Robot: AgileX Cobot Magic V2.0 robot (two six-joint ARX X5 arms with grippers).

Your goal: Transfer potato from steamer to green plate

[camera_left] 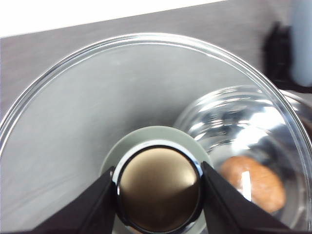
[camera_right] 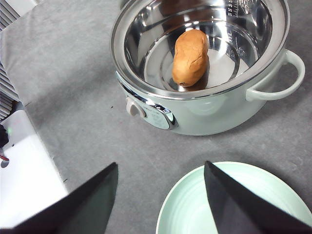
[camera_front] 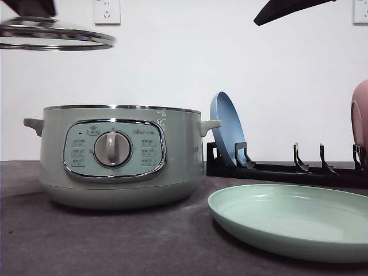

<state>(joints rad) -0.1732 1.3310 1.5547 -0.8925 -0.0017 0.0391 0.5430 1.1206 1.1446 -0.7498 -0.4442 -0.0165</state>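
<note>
Right wrist view: the large round pale sage-green steamer (camera_right: 204,92) stands uncovered on the dark grey table (camera_right: 73,83), steel bowl exposed. The rounded brown-orange potato (camera_right: 190,57) lies on the bowl's floor, near the middle, long axis roughly across the pot. Nothing touches it.

Right hand (camera_right: 161,204): two black fingers spread wide, nothing between them, hanging high above the table between steamer and plate. The wide shallow pale green plate (camera_right: 243,204) sits just beside the steamer on the table, bare.

Left wrist view: left hand (camera_left: 158,195) pinches the round metallic knob (camera_left: 158,187) of the clear glass lid (camera_left: 97,107); a finger presses each side of the knob. Potato visible through the glass, below and off to one side.

Front view: lid rim with chrome band held well above the steamer's left side, clear of the pot. Green plate in front of a black plate rack (camera_front: 287,169) holding an upright blue plate (camera_front: 229,132); a pink edge (camera_front: 360,115) shows at the rack's far right.

Progress, as judged: lid is off and out of the way, so access is open. The transfer itself is not begun. Potato remains in the pot, plate is unfilled, right hand is unloaded. Left: reach down into the bowl, grip the potato, lift it over the rim, set it on the green plate.
</note>
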